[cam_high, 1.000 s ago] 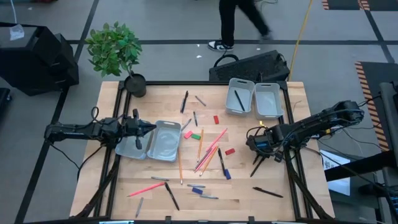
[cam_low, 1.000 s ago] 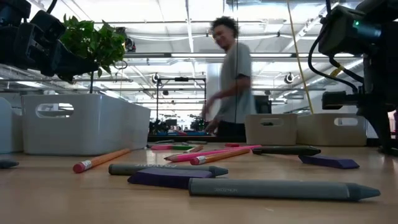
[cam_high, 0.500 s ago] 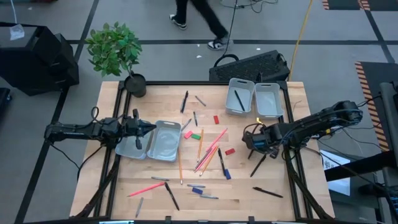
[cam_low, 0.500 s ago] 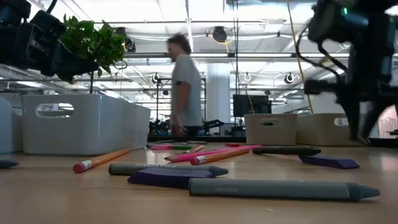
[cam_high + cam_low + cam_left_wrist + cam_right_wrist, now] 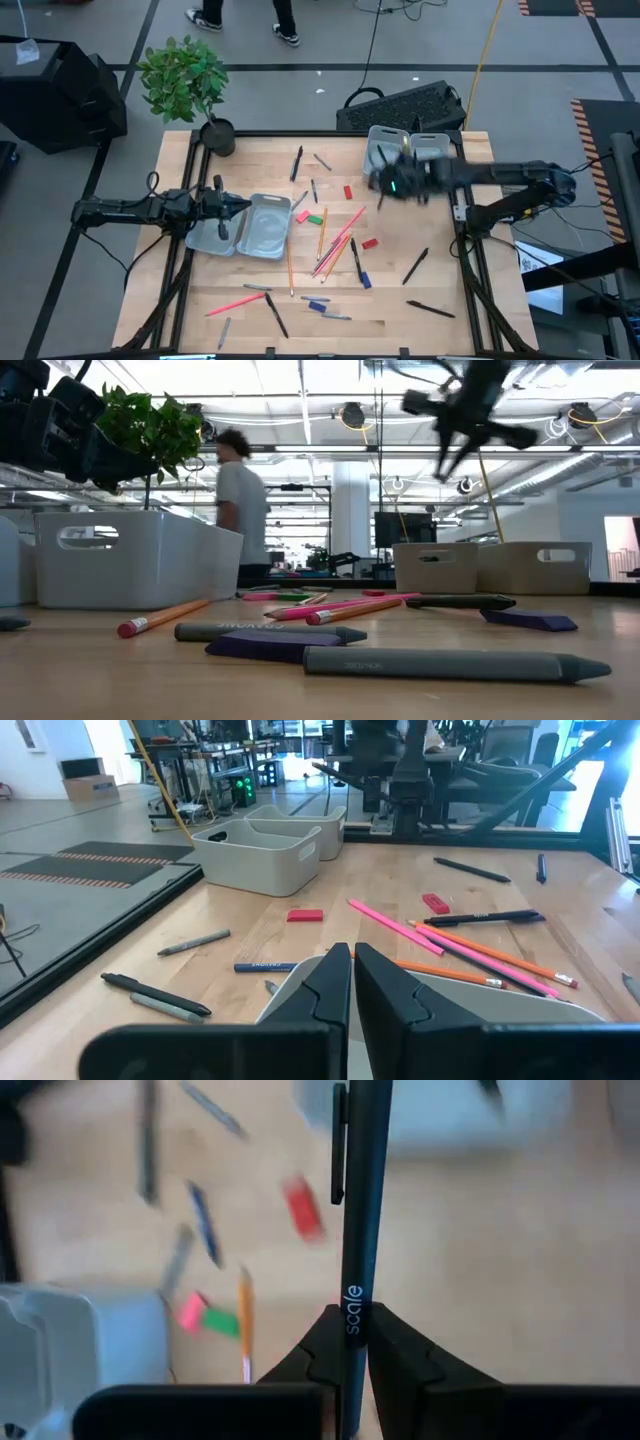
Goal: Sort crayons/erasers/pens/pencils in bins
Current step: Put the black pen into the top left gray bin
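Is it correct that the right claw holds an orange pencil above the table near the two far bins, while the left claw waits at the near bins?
Not quite. The right claw is shut on a black pen, not an orange pencil; the right wrist view shows it clearly. The rest holds: it is above the table near the far bins, and the left claw waits at the near bins.

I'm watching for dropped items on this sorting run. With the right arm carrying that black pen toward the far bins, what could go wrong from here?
The right gripper pinches the black pen near one end, so most of its length sticks out; it could swing or slip during the fast move.

The bin it approaches already holds a pen; a long, tilted pen might catch the rim and fall outside.

The left gripper waits shut at the near bins, posing little risk.
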Robot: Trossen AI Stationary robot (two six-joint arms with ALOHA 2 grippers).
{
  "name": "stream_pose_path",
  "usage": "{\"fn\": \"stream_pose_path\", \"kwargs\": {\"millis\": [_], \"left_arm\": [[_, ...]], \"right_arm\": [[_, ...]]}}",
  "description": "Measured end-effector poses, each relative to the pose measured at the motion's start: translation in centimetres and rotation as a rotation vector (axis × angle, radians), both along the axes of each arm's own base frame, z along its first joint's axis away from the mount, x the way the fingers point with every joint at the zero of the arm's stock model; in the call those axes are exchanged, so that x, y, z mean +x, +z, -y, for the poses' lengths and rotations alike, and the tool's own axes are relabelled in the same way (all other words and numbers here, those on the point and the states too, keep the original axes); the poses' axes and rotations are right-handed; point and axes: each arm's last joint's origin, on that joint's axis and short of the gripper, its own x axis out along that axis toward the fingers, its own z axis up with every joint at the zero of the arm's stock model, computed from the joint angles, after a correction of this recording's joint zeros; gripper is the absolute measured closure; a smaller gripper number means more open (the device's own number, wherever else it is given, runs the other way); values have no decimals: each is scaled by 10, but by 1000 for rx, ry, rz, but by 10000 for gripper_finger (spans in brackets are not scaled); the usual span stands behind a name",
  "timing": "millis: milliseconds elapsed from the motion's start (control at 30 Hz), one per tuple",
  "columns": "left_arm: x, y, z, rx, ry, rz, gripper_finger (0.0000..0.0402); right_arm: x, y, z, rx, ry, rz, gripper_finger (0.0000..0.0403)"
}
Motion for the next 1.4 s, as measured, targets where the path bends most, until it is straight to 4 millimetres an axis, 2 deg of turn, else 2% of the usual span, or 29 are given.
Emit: {"fn": "stream_pose_path", "kwargs": {"millis": [67,133,233,333,467,633,867,1033,1100,1200,1300,1400], "left_arm": [[0,0,0,0,0,0,378],[0,0,0,0,0,-1,378],[0,0,0,0,0,0,378],[0,0,0,0,0,0,378],[0,0,0,0,0,-1,378],[0,0,0,0,0,0,378],[0,0,0,0,1,-1,378],[0,0,0,0,0,0,378],[0,0,0,0,0,-1,378],[0,0,0,0,0,-1,378],[0,0,0,0,0,0,378],[0,0,0,0,0,0,378]], "right_arm": [[6,8,31,-6,63,-17,382],[9,8,62,-10,119,-50,382],[8,-4,107,2,191,-118,382],[5,-25,142,27,266,-188,382],[0,-57,170,70,368,-286,382],[5,-90,190,77,468,-335,372],[12,-117,196,108,535,-381,362],[12,-113,195,91,562,-385,319],[11,-101,190,47,531,-406,299],[12,-69,170,-42,495,-417,277],[13,-30,133,-125,460,-366,268],[14,5,81,-185,408,-276,268]]}}
